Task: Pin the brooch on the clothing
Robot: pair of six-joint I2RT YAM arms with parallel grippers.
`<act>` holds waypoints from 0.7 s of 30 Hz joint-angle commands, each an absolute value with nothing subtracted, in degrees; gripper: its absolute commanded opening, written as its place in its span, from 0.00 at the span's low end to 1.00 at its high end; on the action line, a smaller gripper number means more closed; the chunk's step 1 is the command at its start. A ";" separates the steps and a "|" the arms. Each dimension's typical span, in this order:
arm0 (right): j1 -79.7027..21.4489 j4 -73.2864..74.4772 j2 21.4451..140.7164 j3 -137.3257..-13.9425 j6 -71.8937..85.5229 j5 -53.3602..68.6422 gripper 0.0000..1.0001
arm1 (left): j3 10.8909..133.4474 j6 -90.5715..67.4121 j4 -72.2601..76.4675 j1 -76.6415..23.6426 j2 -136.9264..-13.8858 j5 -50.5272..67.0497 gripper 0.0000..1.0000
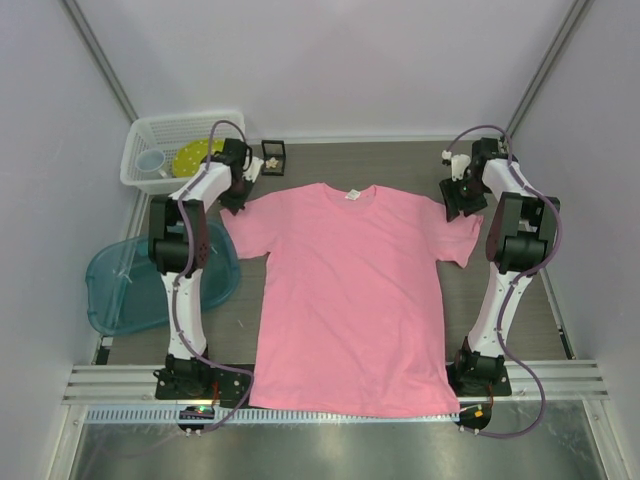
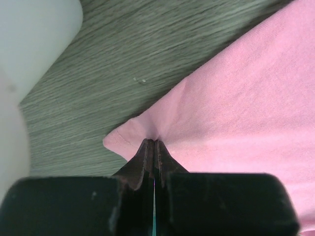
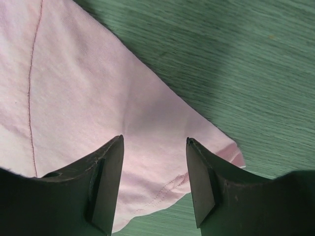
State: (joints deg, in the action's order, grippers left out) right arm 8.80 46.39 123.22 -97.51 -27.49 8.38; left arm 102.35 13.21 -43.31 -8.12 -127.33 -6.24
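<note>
- The pink T-shirt (image 1: 350, 300) is lying flat, front up, in the middle of the grey wood-grain table (image 1: 400, 160). Its round neck is pointing away from the arm bases, and a small white label (image 1: 352, 195) is showing inside the collar.
- The left gripper (image 2: 153, 143) is pinching the corner of the shirt's left sleeve (image 2: 142, 129). Its two dark fingers are pressing together with the fabric puckering between their tips.
- In the overhead view the left arm is reaching out over that sleeve, just beside the basket.
- The right gripper (image 3: 155, 147) is hanging over the shirt's right sleeve (image 3: 98, 98) with its fingers (image 3: 109, 177) standing well apart, gripping nothing. The sleeve's hem stitching is showing in the gap between them.
- The brooch (image 1: 272, 153) is showing as a tiny pale speck inside a small black square box (image 1: 273, 169). The box is standing on the table beyond the shirt's left shoulder, apart from the fabric and near the left gripper.
- A white slatted basket (image 1: 140, 172) is sitting in the far left corner. It is holding a yellow-green round dish (image 1: 190, 157) and a pale blue, see-through cup (image 1: 152, 160), side by side.
- The basket's rounded white corner (image 2: 34, 39) is also showing in the left wrist view, close to the pinched sleeve.
- A teal see-through tub (image 1: 115, 290) is lying on the left side of the table, with the left arm partly covering it. I cannot tell what it is holding.
</note>
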 commanded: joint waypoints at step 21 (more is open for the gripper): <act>10.63 50.45 113.38 -95.46 -31.20 10.37 0.56 | 100.37 13.71 -38.41 -5.89 -120.94 -9.40 0.00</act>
State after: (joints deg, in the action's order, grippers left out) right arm 11.03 49.17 116.68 -98.39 -29.89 8.58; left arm 100.55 13.72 -40.53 -6.26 -124.95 -8.99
